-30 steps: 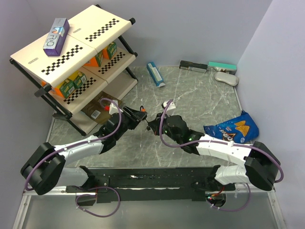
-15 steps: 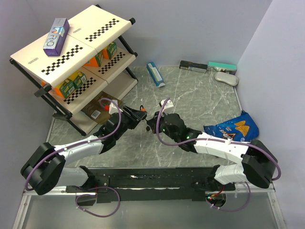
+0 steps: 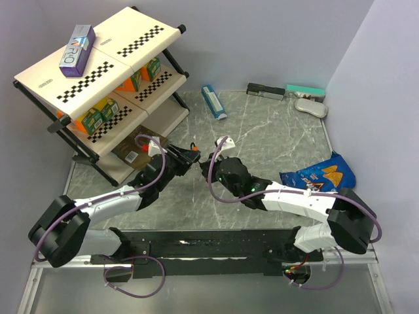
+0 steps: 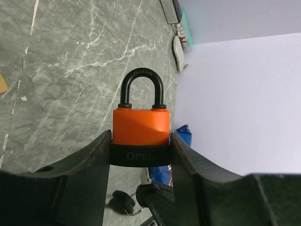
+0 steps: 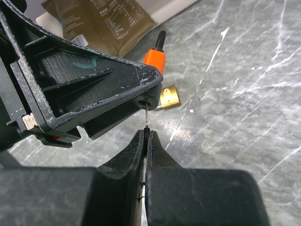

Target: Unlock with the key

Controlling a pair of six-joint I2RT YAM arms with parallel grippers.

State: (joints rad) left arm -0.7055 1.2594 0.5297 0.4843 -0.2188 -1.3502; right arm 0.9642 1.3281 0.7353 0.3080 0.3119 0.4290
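My left gripper (image 4: 141,141) is shut on the orange padlock (image 4: 141,129) and holds it off the table by its black base, black shackle closed and pointing away. In the top view the left gripper (image 3: 190,157) and right gripper (image 3: 208,165) meet tip to tip. My right gripper (image 5: 146,134) is shut on the key (image 5: 146,115), pinching its black head. The thin blade reaches the keyhole under the padlock (image 5: 155,59). In the left wrist view the key (image 4: 143,190) sits just below the padlock's base, with spare black-headed keys (image 4: 120,202) hanging on the ring.
A small brass padlock (image 5: 169,96) lies on the marble table under the grippers. A shelf rack (image 3: 98,78) stands at the back left with a brown packet (image 3: 127,152) at its foot. A blue chip bag (image 3: 321,176) lies right; a blue box (image 3: 214,101) lies at the back.
My right arm has moved only slightly left toward the left gripper, with the key at the padlock's base. The left arm has held still.
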